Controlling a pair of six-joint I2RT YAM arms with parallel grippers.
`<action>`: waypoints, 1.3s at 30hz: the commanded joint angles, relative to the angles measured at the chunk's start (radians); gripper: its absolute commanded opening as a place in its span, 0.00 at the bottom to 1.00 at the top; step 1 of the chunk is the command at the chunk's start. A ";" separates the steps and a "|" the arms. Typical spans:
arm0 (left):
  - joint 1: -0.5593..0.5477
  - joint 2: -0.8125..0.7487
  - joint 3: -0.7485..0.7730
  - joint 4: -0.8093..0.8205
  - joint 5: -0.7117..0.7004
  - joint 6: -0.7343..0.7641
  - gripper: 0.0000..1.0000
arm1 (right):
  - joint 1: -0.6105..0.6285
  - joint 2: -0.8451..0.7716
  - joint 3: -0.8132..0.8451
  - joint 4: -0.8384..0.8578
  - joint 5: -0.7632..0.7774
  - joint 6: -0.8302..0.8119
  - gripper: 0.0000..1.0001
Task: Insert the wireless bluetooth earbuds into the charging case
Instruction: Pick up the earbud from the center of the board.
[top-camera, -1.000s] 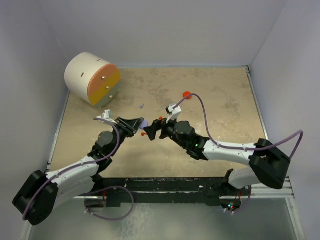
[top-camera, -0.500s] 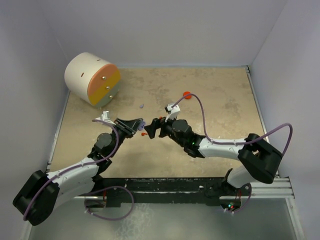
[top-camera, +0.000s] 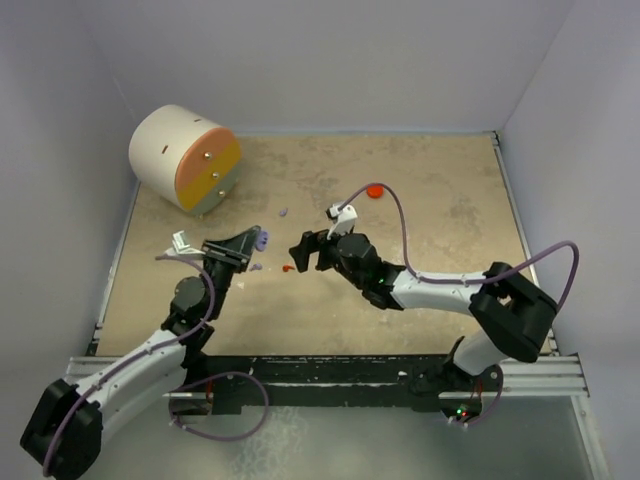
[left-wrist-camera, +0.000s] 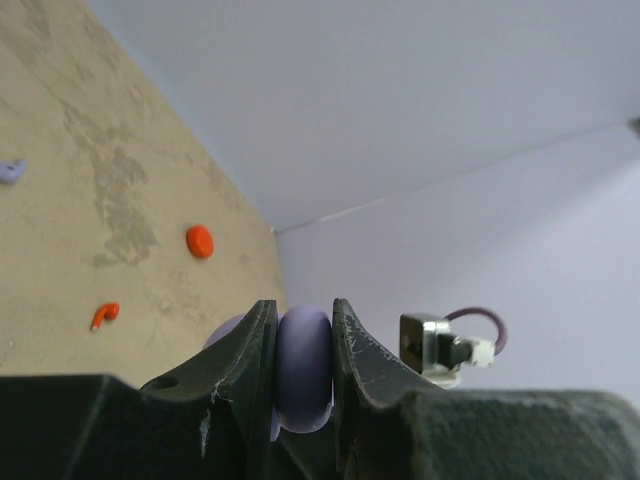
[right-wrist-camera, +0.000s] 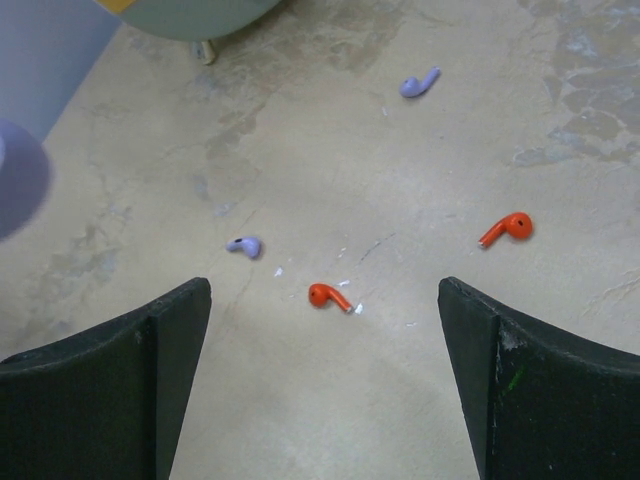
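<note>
Four earbuds loose on the table (right-wrist-camera: 420, 380) — two red earbuds (right-wrist-camera: 506, 228), two lavender earbuds (right-wrist-camera: 245, 244) — scattered well apart. Right gripper (right-wrist-camera: 322, 298) above them, jaws spread wide, holding nothing. Left gripper (left-wrist-camera: 303, 318) clenched on the round lavender case (left-wrist-camera: 303, 370).

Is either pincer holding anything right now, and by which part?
Left pincer grips the lavender case by two opposite sides; right pincer is open and empty.
</note>
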 joint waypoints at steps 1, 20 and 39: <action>0.090 -0.096 -0.058 0.018 -0.089 -0.144 0.00 | 0.007 0.064 0.116 -0.097 0.051 -0.050 0.95; 0.225 -0.093 -0.265 0.244 -0.104 -0.505 0.00 | 0.036 0.410 0.422 -0.044 -0.171 -0.283 0.59; 0.225 -0.097 -0.203 0.097 -0.073 -0.422 0.00 | 0.037 0.553 0.477 0.025 -0.311 -0.308 0.52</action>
